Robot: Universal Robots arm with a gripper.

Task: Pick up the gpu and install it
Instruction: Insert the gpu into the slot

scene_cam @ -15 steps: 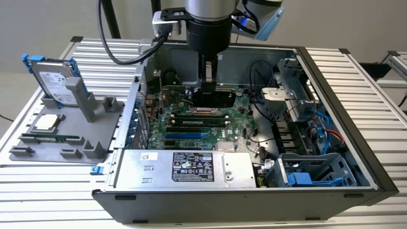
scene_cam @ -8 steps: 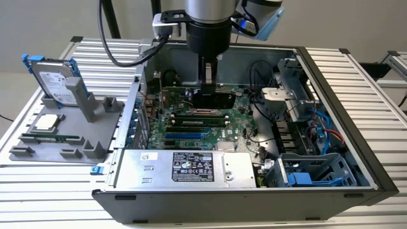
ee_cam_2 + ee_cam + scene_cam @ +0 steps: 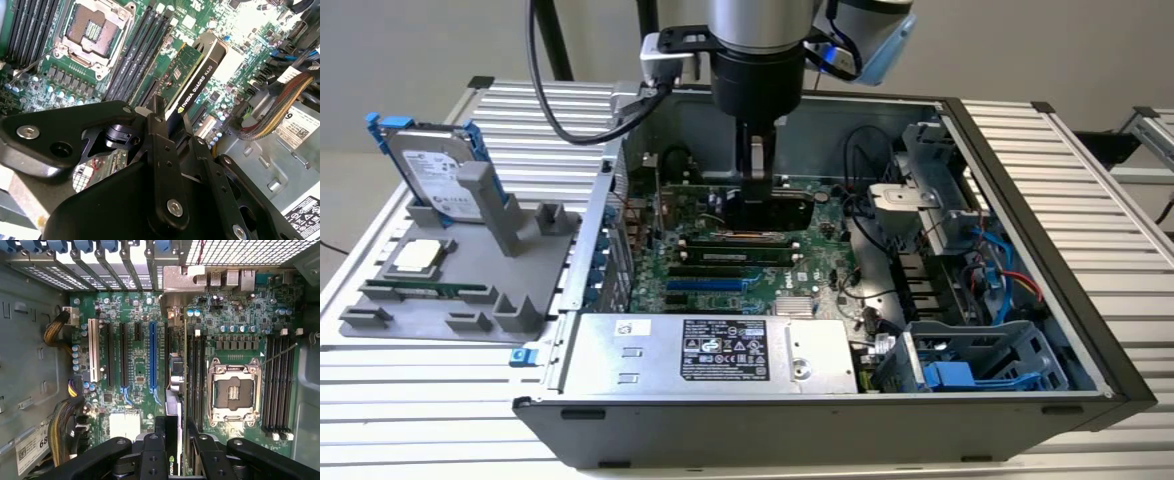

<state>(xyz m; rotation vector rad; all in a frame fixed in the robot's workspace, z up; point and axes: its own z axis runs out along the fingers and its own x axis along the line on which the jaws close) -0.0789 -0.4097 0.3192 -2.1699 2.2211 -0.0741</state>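
Observation:
The gpu (image 3: 196,75), a green card with a black cooler, hangs edge-down between my gripper's (image 3: 172,120) fingers, which are shut on it. In the exterior view the gripper (image 3: 754,200) reaches down into the open computer case and holds the gpu (image 3: 765,213) low over the middle of the motherboard (image 3: 720,275). In the first wrist view the gpu (image 3: 173,385) shows edge-on between the blue slot (image 3: 152,357) and the memory slots, and its silver bracket (image 3: 175,280) sits near the case's rear wall. I cannot tell whether its edge touches a slot.
A processor socket (image 3: 232,392) lies beside the memory slots. A power supply (image 3: 720,350) and a blue drive cage (image 3: 974,365) stand at the case's front, with cable bundles (image 3: 65,430) at one side. A grey fixture (image 3: 440,300) at the exterior view's left holds a hard drive (image 3: 434,170).

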